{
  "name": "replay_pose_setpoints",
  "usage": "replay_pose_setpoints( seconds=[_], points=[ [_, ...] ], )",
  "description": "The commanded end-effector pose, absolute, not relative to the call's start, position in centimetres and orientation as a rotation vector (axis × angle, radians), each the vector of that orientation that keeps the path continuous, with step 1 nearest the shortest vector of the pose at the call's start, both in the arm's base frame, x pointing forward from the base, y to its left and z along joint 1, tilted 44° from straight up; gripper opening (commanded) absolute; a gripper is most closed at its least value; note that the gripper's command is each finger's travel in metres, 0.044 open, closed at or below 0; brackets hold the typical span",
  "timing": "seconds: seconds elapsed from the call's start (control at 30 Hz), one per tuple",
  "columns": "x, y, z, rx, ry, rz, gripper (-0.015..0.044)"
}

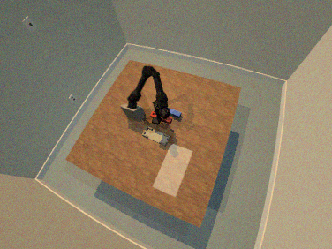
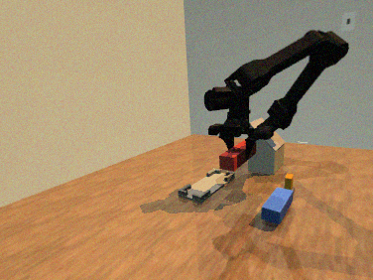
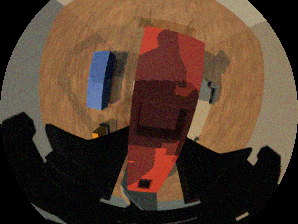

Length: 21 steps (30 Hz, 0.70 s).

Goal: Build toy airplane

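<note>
The hand (image 1: 160, 113) (image 2: 239, 143) (image 3: 153, 131) stands about half open, closed on the flanks of the red fuselage (image 1: 165, 119) (image 2: 229, 160) (image 3: 167, 62) and bearing it above the tabletop (image 1: 106, 132) (image 2: 109, 223) (image 3: 65, 30). The move turns on the cradle (image 1: 154, 136) (image 2: 200, 189) (image 3: 202, 117): from above, it lies toward six o'clock from the hand, just beside it; in the wrist view, it shows at about two o'clock, partly behind the fuselage.

From above, the cradle's long axis runs from ten o'clock to four, and the fuselage looks close to parallel with it. Little turning seems called for, mostly a sideways carry and then a level descent; the end posts would catch a nose or tail set down askew.

The blue wing (image 1: 175, 113) (image 2: 278, 205) (image 3: 99, 80) and small orange fin (image 2: 289, 181) (image 3: 100, 132) lie on the side away from the cradle, out of the carry's way. Beyond the cradle, toward five o'clock, comes a pale patch (image 1: 173, 169), then the tabletop's edge, well off.
</note>
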State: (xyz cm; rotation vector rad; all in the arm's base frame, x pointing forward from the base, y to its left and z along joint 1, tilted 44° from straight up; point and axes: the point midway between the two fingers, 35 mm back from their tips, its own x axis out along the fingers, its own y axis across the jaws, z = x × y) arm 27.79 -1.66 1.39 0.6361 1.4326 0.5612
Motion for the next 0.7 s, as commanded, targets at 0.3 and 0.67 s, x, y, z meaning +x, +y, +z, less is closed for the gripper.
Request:
replay_pose_setpoints(
  seconds=[0.3, 0.67],
  points=[
    [28.0, -3.4, -2.4, 0.639, 1.437, 0.545, 0.0],
    [27.7, -4.7, -5.8, 0.65, 1.442, 0.534, 0.0]
  ],
)
